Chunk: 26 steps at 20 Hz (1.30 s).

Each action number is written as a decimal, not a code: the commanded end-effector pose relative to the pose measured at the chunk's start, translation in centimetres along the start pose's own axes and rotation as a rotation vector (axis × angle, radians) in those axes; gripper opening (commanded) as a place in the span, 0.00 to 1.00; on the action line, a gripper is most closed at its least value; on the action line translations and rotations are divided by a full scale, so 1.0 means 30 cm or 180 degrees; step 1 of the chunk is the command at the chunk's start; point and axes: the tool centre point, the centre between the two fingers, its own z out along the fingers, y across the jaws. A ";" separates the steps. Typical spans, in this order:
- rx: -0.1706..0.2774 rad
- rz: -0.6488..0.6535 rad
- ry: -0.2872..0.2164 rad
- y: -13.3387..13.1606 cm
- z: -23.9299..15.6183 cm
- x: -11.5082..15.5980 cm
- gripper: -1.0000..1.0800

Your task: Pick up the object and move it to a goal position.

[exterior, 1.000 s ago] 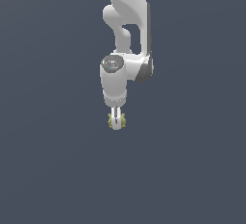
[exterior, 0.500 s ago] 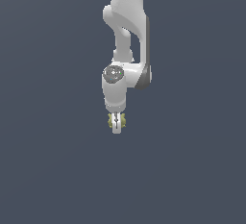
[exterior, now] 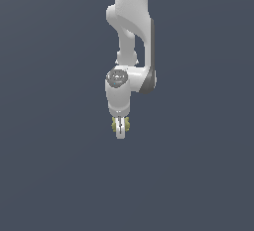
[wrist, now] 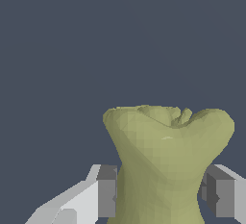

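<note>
The object [exterior: 115,124] is a small olive-yellow lumpy blob. In the exterior view it shows on both sides of my white fingers [exterior: 120,131], below the arm's wrist. In the wrist view the object [wrist: 166,160] fills the space between the two grey pads [wrist: 106,198], which stand at its sides. My gripper [exterior: 120,130] is open around the object, not yet holding it, in front of the plain grey-blue surface. No goal marker shows in either view.
The white arm [exterior: 131,31] rises from the gripper toward the top of the exterior view. Around it there is only a uniform grey-blue background [exterior: 49,150].
The arm and gripper have shifted very slightly downward in the exterior view with the object not yet held. The gripper looks the same.
</note>
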 end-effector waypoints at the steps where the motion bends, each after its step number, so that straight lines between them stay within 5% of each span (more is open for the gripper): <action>1: -0.0002 -0.0001 0.0000 0.001 0.002 0.000 0.00; 13: 0.0001 -0.0001 -0.0001 0.013 -0.059 -0.087 0.00; 26: -0.0001 0.0000 0.0003 0.063 -0.313 -0.454 0.00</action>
